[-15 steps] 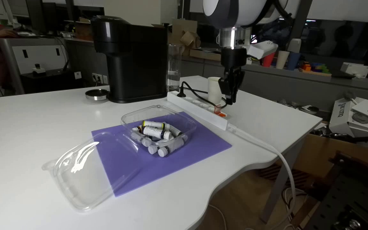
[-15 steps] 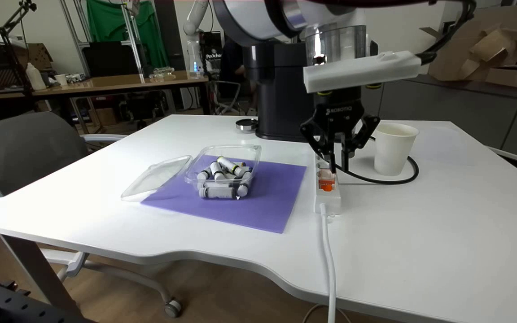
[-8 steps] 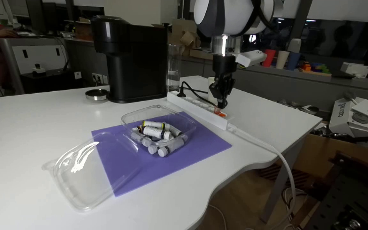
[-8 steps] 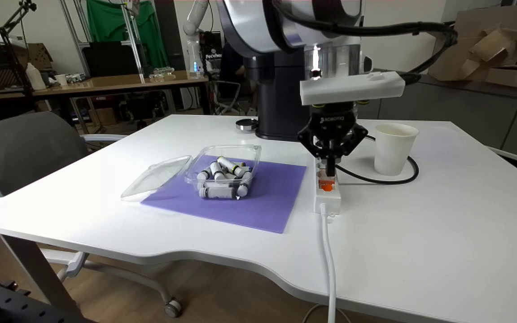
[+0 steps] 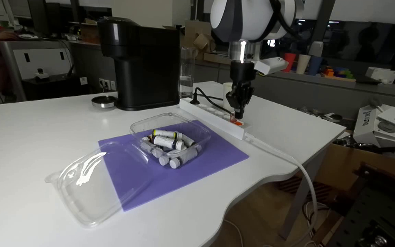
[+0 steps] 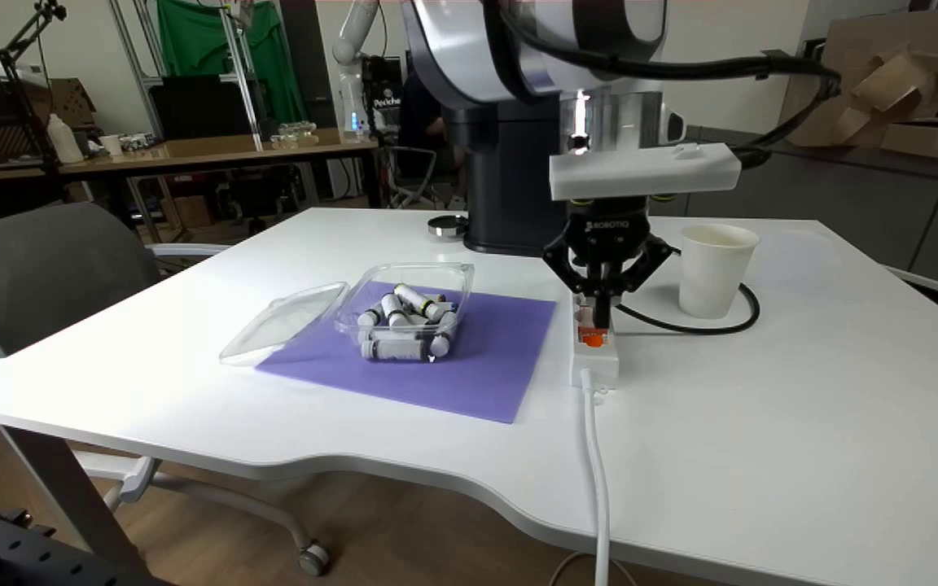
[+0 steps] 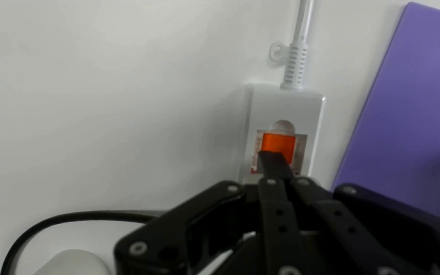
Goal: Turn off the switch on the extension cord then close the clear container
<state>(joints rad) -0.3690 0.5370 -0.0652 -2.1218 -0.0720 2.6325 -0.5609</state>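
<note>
White power strip (image 7: 287, 105) lies flat on the white table (image 5: 33, 147). Its orange switch (image 7: 278, 143) sits toward the strip's cord end, where a white cord (image 6: 598, 472) leaves and drops over the table edge. Gripper (image 6: 602, 319) hangs above the strip, pointing down, in both exterior views. Jaws clenched, fingers (image 7: 273, 164) pressed together; in the wrist view the tips cover part of the switch, on the side away from the cord. Contact with the switch: cannot tell. Which way the switch is tipped: cannot tell either.

A black plug (image 5: 194, 100) is seated at the strip's opposite end. Black cable (image 6: 685, 329) curves on the table beside the strip, around a white cup (image 6: 713, 273) standing upright near that side.

Across the strip from the cup: a purple mat (image 5: 214, 154), flat, near the strip. On it a clear container (image 5: 165, 119), lid off, holding a heap of small white bottles (image 5: 167, 142) lying on their sides. Clear lid (image 5: 94, 185) rests farther from the strip than the container, part on the mat, part on bare table. Whether lid and container touch: cannot tell.

Near the plug end of the strip: a tall black machine (image 5: 146, 68) and a clear cylinder (image 5: 186, 77), both upright. A low metal dish (image 5: 104, 102) sits by the machine, on its side away from the strip.
</note>
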